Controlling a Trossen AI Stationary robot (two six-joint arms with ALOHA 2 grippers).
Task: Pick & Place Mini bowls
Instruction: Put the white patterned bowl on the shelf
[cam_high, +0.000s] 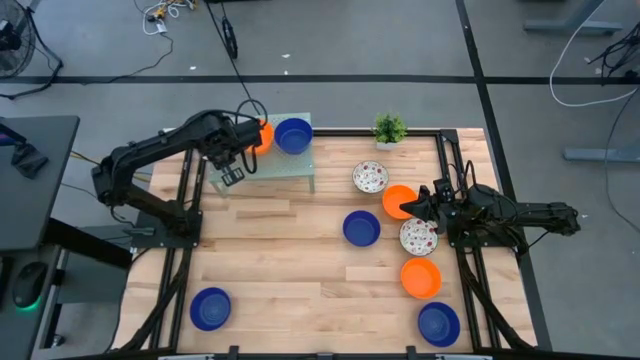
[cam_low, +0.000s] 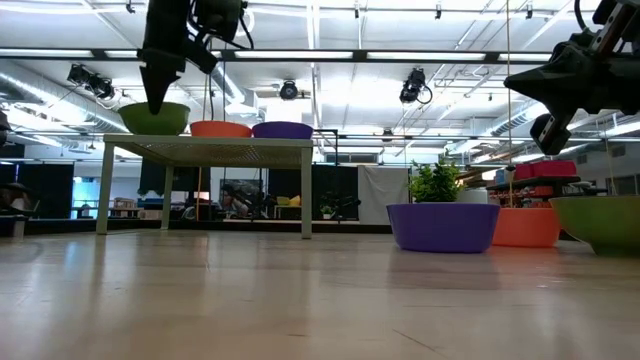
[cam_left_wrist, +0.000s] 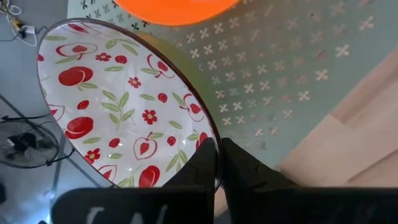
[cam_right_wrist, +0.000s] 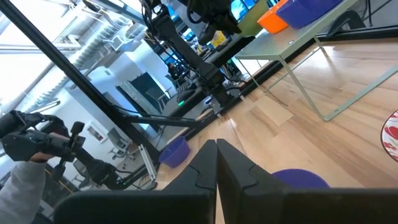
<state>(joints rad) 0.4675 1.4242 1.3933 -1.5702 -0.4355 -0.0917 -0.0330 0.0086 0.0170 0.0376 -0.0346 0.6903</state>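
Observation:
My left gripper (cam_left_wrist: 216, 163) is over the left end of the raised green shelf (cam_high: 283, 163) and is shut on a white mini bowl with red fruit print (cam_left_wrist: 118, 106). From table height this bowl (cam_low: 155, 117) sits on the shelf beside an orange bowl (cam_high: 262, 135) and a blue bowl (cam_high: 293, 135). The arm hides the printed bowl from above. My right gripper (cam_high: 410, 208) is shut and empty, raised (cam_low: 545, 100) above an orange bowl (cam_high: 398, 200) on the table's right side. My left gripper pinches the printed bowl's rim (cam_left_wrist: 211, 144), one finger (cam_left_wrist: 202, 163) inside the bowl and one (cam_left_wrist: 242, 167) outside. The fingers come from above, pointing down (cam_low: 157, 95). The bowl stays level, its base on the shelf top (cam_low: 210, 140).
Several more bowls lie on the wooden table: a printed one (cam_high: 371, 178), blue (cam_high: 361, 228), printed (cam_high: 418, 237), orange (cam_high: 421, 277), blue (cam_high: 438, 323) and blue (cam_high: 210, 308). A small potted plant (cam_high: 390, 128) stands at the far edge. Dark frame rails (cam_high: 180, 200) run along both sides.

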